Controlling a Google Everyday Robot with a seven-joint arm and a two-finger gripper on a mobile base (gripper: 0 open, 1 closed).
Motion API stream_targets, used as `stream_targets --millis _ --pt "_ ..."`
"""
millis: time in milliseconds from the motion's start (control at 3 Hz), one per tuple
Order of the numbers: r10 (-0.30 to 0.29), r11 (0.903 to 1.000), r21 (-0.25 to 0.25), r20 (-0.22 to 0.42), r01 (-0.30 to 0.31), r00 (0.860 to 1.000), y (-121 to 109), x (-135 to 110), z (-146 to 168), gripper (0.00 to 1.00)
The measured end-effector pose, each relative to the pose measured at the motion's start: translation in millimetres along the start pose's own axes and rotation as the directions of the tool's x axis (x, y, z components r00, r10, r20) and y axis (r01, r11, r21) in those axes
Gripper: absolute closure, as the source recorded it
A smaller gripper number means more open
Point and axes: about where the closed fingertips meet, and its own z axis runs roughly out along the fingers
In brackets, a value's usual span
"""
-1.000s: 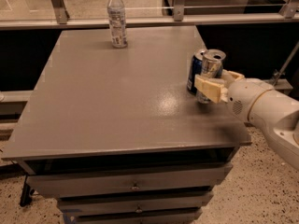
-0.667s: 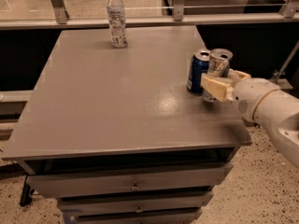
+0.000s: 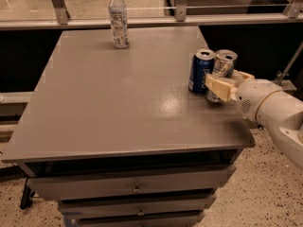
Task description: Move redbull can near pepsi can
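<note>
The redbull can (image 3: 224,63), slim and silver with a silver top, stands near the table's right edge. It is right beside the dark blue pepsi can (image 3: 200,72), on that can's right, almost touching it. My gripper (image 3: 223,81) reaches in from the right. Its cream fingers (image 3: 219,86) sit on either side of the redbull can's lower half and are shut on it. The can's middle part is hidden behind the front finger. The white arm (image 3: 272,109) extends off the right edge of the view.
A clear plastic bottle (image 3: 118,19) stands at the back of the grey table (image 3: 118,103). The table's right edge runs just right of the cans. Drawers sit under the table front. A rail and glass panel run behind the table.
The gripper has shifted to the right with the redbull can, so the two cans now show side by side instead of overlapping. The pepsi can and the bottle have not moved.
</note>
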Motion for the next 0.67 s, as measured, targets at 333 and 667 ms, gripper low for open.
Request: stream_targets --millis 333,667 --pt "0.017 0.9994 -0.030 0.004 -0.017 1.000 6.3 4.7 14.2 1.00" --pt "0.025 0.9980 -0.058 -0.004 -0.025 1.000 12.7 8.8 21.3 1.00"
